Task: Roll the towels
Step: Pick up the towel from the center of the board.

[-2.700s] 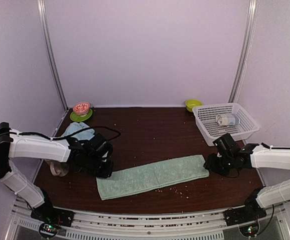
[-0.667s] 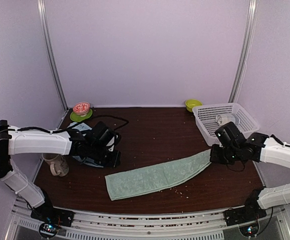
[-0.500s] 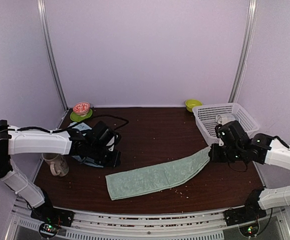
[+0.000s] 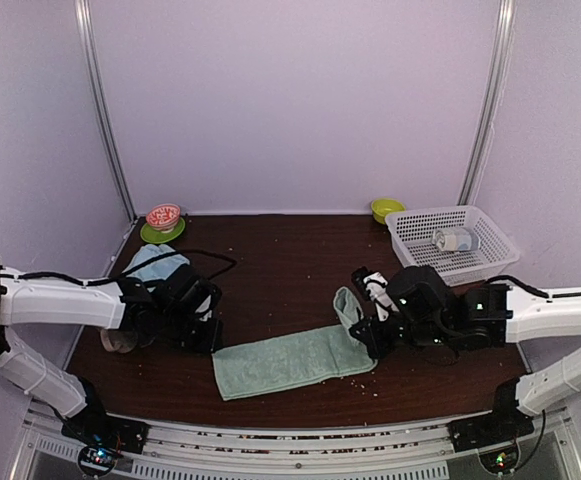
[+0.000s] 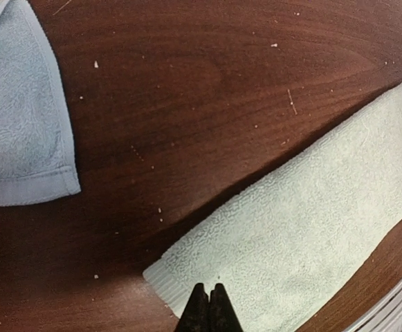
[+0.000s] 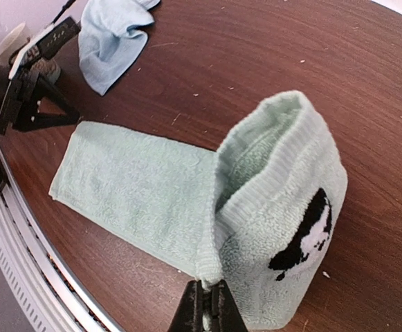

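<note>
The sage-green towel (image 4: 285, 362) lies along the table's front, its left end flat and its right end lifted and curled back over itself (image 4: 348, 305). My right gripper (image 4: 363, 337) is shut on the edge of that curled end (image 6: 208, 294); the dark printed mark (image 6: 304, 238) faces the right wrist camera. My left gripper (image 4: 210, 338) is shut with nothing between its fingers, its tips (image 5: 208, 296) over the green towel (image 5: 311, 207) at its left corner; whether they touch it I cannot tell. The light blue towel (image 4: 156, 262) lies crumpled at the back left, beyond the left arm (image 5: 14, 117).
A mug (image 4: 118, 340) stands partly hidden behind the left arm. A white basket (image 4: 440, 211) holding a pale object (image 4: 455, 239) sits at the back right, a green bowl (image 4: 386, 209) beside it. A red bowl on a green plate (image 4: 163, 218) is at the back left.
My right gripper has carried the towel's right end leftward, curling it back over the strip. My left gripper has come forward to the towel's left corner.
</note>
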`<state>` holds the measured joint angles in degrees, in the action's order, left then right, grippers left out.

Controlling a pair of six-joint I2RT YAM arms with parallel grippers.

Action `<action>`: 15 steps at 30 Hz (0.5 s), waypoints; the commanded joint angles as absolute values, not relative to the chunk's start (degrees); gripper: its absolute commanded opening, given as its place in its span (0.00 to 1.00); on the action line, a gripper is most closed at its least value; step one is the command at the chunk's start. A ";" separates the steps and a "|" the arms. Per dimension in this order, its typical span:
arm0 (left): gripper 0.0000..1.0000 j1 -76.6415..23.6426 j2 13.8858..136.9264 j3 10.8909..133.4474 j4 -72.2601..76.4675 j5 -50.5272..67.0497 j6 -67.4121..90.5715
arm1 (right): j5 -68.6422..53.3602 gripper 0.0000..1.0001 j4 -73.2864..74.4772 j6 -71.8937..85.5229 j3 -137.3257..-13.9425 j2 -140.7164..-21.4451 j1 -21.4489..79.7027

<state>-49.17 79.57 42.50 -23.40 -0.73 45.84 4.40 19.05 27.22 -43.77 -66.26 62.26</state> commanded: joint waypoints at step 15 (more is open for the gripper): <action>0.00 -48.92 72.15 37.04 -22.33 -4.41 49.90 | 7.60 0.00 11.72 25.70 -59.58 -87.09 70.10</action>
<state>-49.17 74.65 38.09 -23.18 -2.90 48.86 6.07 13.76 25.67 -56.88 -85.52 69.54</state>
